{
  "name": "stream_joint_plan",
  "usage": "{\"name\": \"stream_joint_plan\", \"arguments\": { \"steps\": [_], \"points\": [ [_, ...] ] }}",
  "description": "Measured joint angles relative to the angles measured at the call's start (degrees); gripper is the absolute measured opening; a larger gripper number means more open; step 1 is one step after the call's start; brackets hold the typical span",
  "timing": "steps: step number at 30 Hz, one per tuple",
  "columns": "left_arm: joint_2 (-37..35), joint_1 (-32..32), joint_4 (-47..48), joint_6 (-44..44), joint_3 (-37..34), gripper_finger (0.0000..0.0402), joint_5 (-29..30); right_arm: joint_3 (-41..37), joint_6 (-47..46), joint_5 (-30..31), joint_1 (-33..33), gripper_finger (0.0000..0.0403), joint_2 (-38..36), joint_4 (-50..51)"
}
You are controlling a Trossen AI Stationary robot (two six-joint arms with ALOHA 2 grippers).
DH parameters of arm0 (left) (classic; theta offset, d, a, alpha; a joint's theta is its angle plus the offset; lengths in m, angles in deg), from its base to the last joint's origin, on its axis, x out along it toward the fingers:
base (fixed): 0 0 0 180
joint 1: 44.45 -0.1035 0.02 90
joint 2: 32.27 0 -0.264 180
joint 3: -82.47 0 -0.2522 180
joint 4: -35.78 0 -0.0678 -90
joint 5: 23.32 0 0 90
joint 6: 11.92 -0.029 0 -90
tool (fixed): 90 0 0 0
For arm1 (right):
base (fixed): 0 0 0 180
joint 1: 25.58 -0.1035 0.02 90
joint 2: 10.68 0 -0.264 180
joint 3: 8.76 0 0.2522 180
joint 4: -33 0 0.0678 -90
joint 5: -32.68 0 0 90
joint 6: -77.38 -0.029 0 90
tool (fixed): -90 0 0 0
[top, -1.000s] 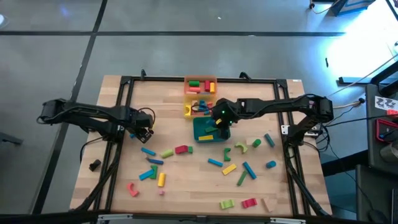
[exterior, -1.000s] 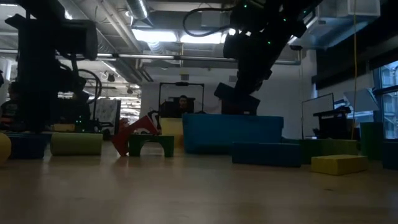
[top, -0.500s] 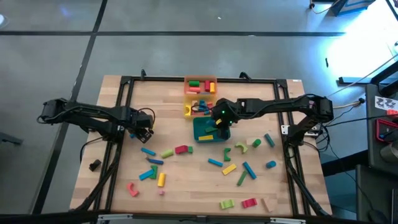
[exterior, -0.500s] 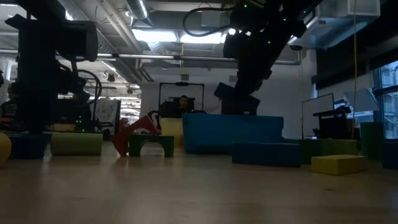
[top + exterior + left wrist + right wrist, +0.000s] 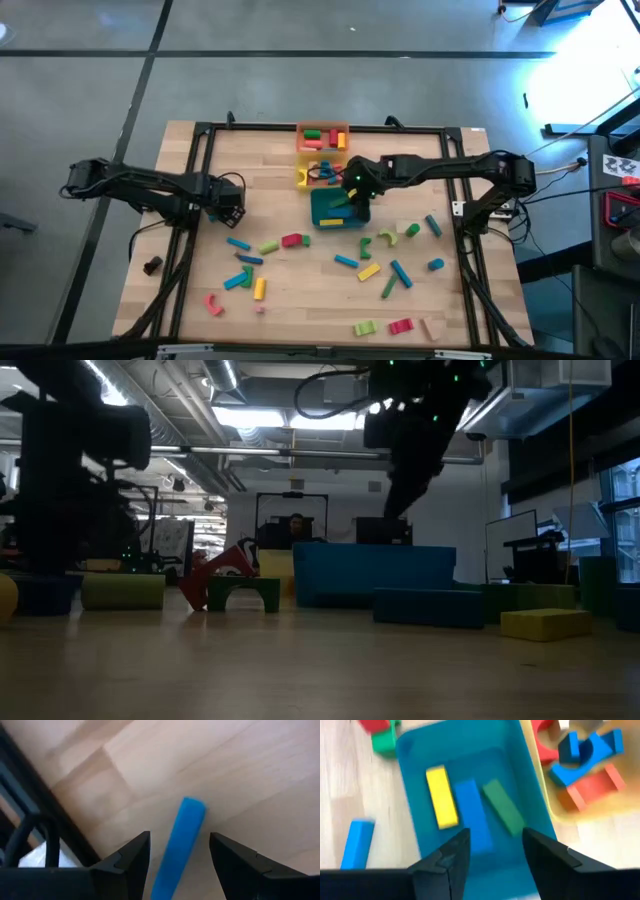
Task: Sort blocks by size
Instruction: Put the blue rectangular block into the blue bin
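My left gripper [image 5: 228, 205] hovers open near the table's left side. In the left wrist view, its fingers [image 5: 179, 836] stand on either side of a blue bar [image 5: 182, 837] that lies flat on the wood, without touching it. My right gripper [image 5: 355, 192] is open and empty above the teal tray [image 5: 322, 218]. In the right wrist view [image 5: 495, 832], a yellow bar [image 5: 441, 796], a blue bar [image 5: 472, 815] and a green bar [image 5: 502, 806] lie flat in that tray [image 5: 410, 765]. Several more blocks [image 5: 368, 271] lie scattered on the table's near half.
An orange tray [image 5: 322, 127] and a yellow tray [image 5: 301, 178] with blocks stand at the far middle, just beyond the teal tray. A black frame [image 5: 200, 160] runs around the table. Loose blocks lie along the near edge [image 5: 400, 326]. People and equipment show in the room behind.
My right gripper has opened wider above the teal tray. My left gripper has shifted slightly toward the table's left edge.
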Motion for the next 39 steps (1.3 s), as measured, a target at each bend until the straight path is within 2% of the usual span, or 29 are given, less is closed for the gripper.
{"name": "stream_joint_plan", "arguments": {
  "steps": [5,13,16,21,26,29,32,36,39],
  "points": [
    [-0.03,-0.04,-1.73,1.49,-0.44,0.0168,-0.19,7.89,2.52,1.3,0.0,0.0182,-0.02,15.75],
    [-0.03,-0.04,-2.8,0.55,-0.41,0.004,-0.27,12.02,2.63,6.19,0.0,0.0179,-2.33,26.38],
    [-0.04,-0.04,-3.9,0.51,-0.37,0.0035,-0.24,12.02,1.4,6.34,-0.01,0.0179,-4.61,29.62],
    [-0.15,-0.04,-10.91,0.49,-0.18,0.0035,-0.51,10.26,-2.77,6.34,-0.04,0.0179,-9.11,31.2],
    [-0.15,-0.04,-14.08,-2.3,4.22,0.0036,-0.47,5.84,-7.23,5.99,-0.04,0.0179,-13.53,30.84],
    [-0.15,-0.04,-15.86,-5.74,8.29,0.0036,-0.47,2.86,-9.95,3.39,-0.04,0.0179,-15.25,30.87],
    [-0.17,-0.04,-23.33,-8.53,11.11,0.0037,-0.42,-0.05,-13.86,0.14,-0.04,0.0179,-15.58,30.82],
    [0.94,-0.04,-43.71,-15.49,11.29,0.0042,-0.42,-4.53,-16.96,-3.85,-0.04,0.0179,-15.58,30.17],
    [4.25,-0.04,-56.73,-20.37,11.08,0.0041,-0.43,-8.23,-19.96,-4.27,-0.04,0.0179,-15.58,28.48]
  ]
}}
